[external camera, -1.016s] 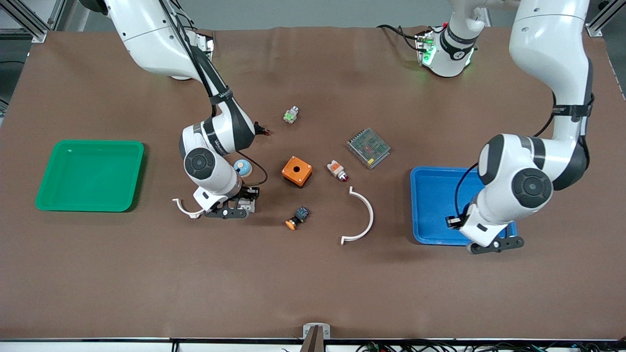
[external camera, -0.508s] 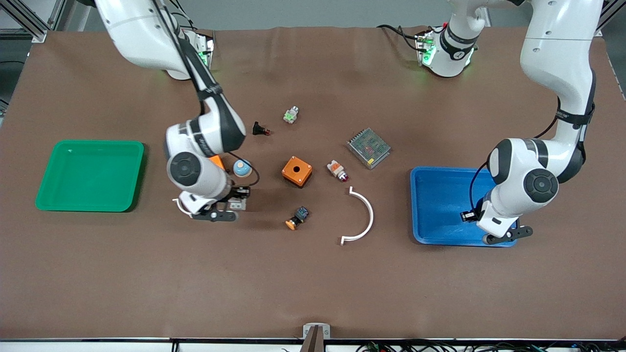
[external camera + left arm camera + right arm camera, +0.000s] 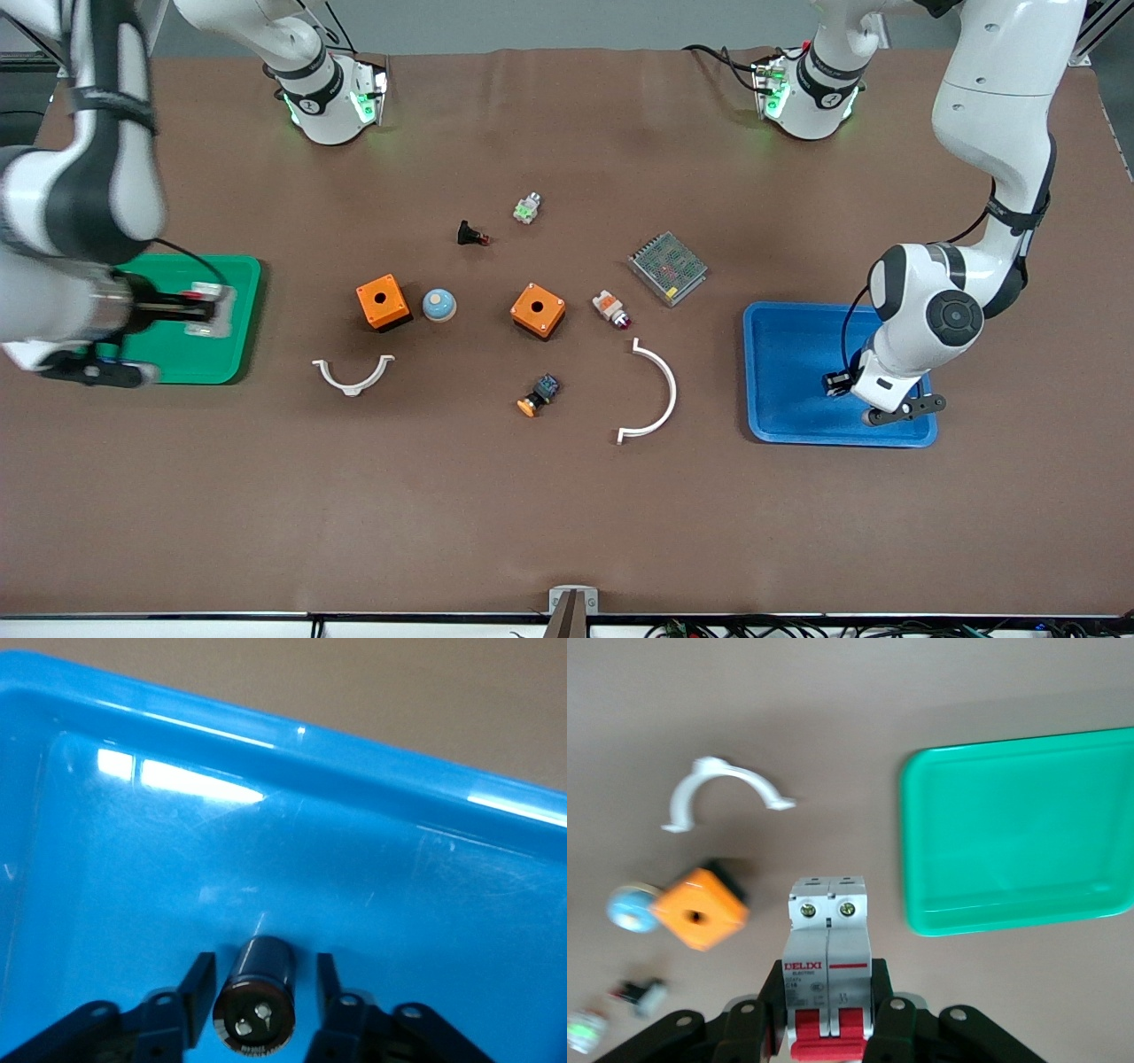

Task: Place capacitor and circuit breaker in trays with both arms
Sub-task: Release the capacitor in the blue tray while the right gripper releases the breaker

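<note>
Right hand [image 3: 828, 1028] pinches the circuit breaker [image 3: 828, 970] over the green tray [image 3: 164, 350]; left hand [image 3: 266, 1014] sits spread around the capacitor [image 3: 257, 997] in the blue tray [image 3: 354, 868].

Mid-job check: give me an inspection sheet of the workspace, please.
Surface: brown table.
Job's things: circuit breaker held over green tray; capacitor between the fingers over blue tray.
Clutter: two orange boxes, white clips, push button, other small parts.
Grippers: right gripper shut on the breaker; left gripper astride the capacitor, gaps showing either side.
Cables: bundle along the camera-side edge.
Surroundings: grey floor and metal frame parts beyond the table's far edge.
</note>
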Action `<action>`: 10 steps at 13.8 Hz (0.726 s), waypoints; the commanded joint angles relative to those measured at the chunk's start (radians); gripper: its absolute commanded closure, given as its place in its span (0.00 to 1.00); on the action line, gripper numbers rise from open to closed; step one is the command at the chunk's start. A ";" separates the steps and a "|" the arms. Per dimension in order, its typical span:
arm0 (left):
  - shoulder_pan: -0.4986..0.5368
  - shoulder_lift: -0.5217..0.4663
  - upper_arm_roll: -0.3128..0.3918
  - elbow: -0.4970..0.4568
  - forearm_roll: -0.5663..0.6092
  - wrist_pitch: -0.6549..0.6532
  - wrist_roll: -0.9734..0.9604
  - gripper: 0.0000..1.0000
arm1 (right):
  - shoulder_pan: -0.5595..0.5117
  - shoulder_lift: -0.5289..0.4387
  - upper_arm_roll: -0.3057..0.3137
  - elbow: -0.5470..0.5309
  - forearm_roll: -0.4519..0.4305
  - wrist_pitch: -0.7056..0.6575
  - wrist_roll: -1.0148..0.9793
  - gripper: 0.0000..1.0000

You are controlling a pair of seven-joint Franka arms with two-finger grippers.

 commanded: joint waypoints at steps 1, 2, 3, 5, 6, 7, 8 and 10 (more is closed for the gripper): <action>-0.002 -0.121 -0.011 -0.011 0.015 -0.053 -0.003 0.00 | -0.152 0.015 -0.019 -0.043 -0.010 0.044 -0.198 0.86; -0.002 -0.186 -0.014 -0.008 0.015 -0.108 -0.001 0.00 | -0.192 0.021 -0.021 -0.059 -0.010 0.078 -0.261 0.86; 0.000 -0.248 -0.014 -0.005 0.015 -0.163 0.006 0.00 | -0.237 0.027 -0.021 -0.088 -0.016 0.130 -0.324 0.86; -0.002 -0.381 -0.020 0.006 0.015 -0.294 0.049 0.00 | -0.278 0.030 -0.021 -0.170 -0.062 0.245 -0.381 0.86; 0.001 -0.427 -0.026 0.024 0.015 -0.347 0.069 0.00 | -0.292 0.030 -0.019 -0.218 -0.091 0.315 -0.416 0.86; 0.001 -0.479 -0.027 0.056 0.015 -0.428 0.095 0.00 | -0.295 0.028 -0.021 -0.282 -0.094 0.387 -0.429 0.86; 0.001 -0.516 -0.027 0.096 0.015 -0.513 0.124 0.00 | -0.297 0.024 -0.021 -0.342 -0.094 0.449 -0.429 0.86; 0.009 -0.561 -0.026 0.193 0.014 -0.695 0.190 0.00 | -0.297 0.021 -0.019 -0.431 -0.094 0.556 -0.429 0.86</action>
